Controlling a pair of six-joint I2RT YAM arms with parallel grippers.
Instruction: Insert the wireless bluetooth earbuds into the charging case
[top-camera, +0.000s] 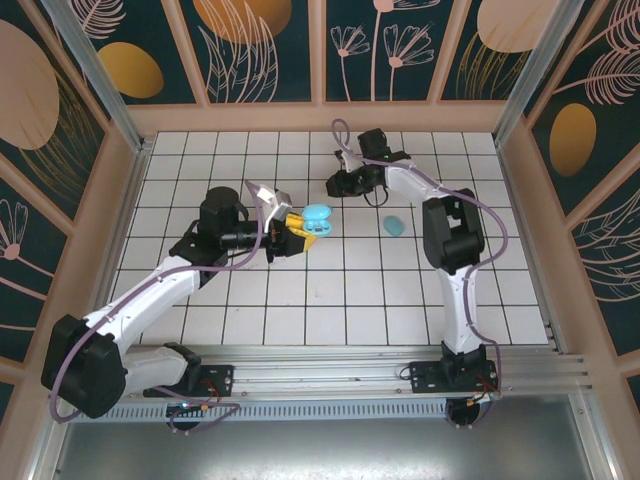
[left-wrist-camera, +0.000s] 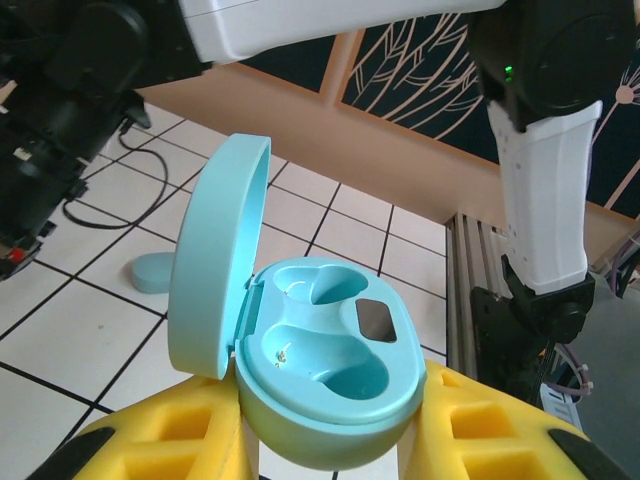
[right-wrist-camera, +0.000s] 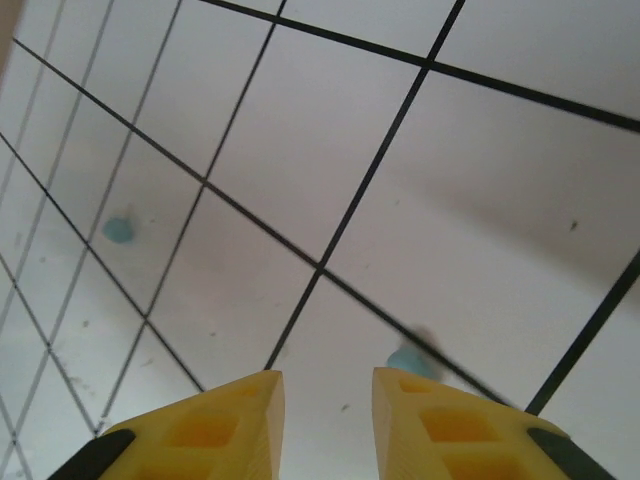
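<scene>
While the left gripper (left-wrist-camera: 330, 445) clamps one glossy, oval, hinged charging case (left-wrist-camera: 320, 360), the right gripper (right-wrist-camera: 328, 400) stands parted near two tiny blue earbuds (right-wrist-camera: 119, 229).

Two cases (top-camera: 318, 214) (top-camera: 396, 225), two earbuds (right-wrist-camera: 119, 229) (right-wrist-camera: 410, 360) (both tiny)

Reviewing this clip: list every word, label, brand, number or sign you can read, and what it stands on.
No readable text in any view.
The charging case: plain light blue, no brand or lettering; the dark patch inside it is blank.
The wall panels: plant drawings, no words.
The green light on the arm: a dot, no sign.
</scene>
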